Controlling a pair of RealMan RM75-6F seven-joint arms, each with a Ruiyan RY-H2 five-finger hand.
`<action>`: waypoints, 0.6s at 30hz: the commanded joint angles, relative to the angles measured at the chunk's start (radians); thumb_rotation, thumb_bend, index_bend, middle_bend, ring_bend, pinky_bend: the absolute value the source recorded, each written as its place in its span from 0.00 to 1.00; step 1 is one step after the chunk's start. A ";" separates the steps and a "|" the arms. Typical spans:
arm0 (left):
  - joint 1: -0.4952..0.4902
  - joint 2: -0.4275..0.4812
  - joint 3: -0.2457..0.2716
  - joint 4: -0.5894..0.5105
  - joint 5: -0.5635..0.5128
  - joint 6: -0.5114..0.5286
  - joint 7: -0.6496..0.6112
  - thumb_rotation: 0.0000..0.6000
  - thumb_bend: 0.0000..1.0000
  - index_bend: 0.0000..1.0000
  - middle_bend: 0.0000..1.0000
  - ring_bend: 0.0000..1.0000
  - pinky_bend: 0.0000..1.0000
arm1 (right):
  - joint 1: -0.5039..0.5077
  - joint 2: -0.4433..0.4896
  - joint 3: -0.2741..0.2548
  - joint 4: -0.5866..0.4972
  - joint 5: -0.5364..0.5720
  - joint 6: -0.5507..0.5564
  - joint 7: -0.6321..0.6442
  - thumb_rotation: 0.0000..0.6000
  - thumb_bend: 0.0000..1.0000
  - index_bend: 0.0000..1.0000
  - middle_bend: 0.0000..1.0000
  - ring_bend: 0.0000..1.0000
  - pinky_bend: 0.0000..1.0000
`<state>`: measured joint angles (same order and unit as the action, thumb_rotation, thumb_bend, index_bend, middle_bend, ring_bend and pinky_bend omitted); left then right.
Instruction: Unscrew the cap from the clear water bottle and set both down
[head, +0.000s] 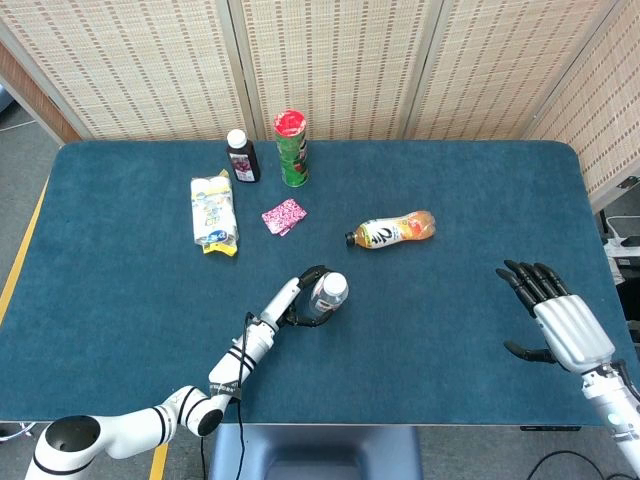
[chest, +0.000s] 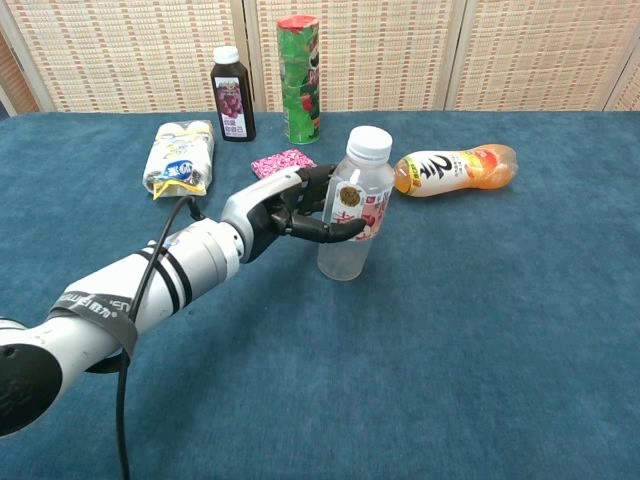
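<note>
Now the left hand (chest: 290, 208) wraps its fingers round the tilted bottle (chest: 352, 215); steady it upright before the open right hand (head: 558, 325) reaches the cap (chest: 369, 144).

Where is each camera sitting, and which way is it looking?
Head view: high above the table's near edge, looking steeply down at the whole blue table; shows the left hand with its arm, and the right hand open at the right.
Chest view: low at the near edge, looking down at a slant across the table toward the woven screens; shows only the left hand and arm.
Both share: the left hand wrapped around the tilted clear water bottle, the lying orange bottle, and the green can.
</note>
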<state>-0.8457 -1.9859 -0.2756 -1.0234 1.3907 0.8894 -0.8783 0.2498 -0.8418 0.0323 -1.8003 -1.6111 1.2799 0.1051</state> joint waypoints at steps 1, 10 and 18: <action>-0.001 -0.010 -0.001 0.014 0.004 0.013 -0.027 1.00 0.34 0.40 0.43 0.19 0.10 | 0.002 -0.001 0.000 0.001 0.001 -0.003 0.000 1.00 0.10 0.00 0.00 0.00 0.00; 0.015 -0.017 0.020 0.027 0.038 0.075 -0.103 1.00 0.35 0.44 0.47 0.23 0.16 | 0.007 -0.009 -0.001 -0.011 -0.007 0.000 -0.014 1.00 0.10 0.00 0.00 0.00 0.00; 0.060 -0.058 0.022 0.012 0.020 0.157 -0.065 1.00 0.36 0.43 0.46 0.22 0.19 | 0.088 -0.043 0.049 -0.083 -0.049 -0.036 -0.094 1.00 0.11 0.02 0.00 0.00 0.00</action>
<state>-0.7925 -2.0336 -0.2558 -1.0049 1.4189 1.0450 -0.9679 0.3054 -0.8752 0.0586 -1.8522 -1.6572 1.2695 0.0475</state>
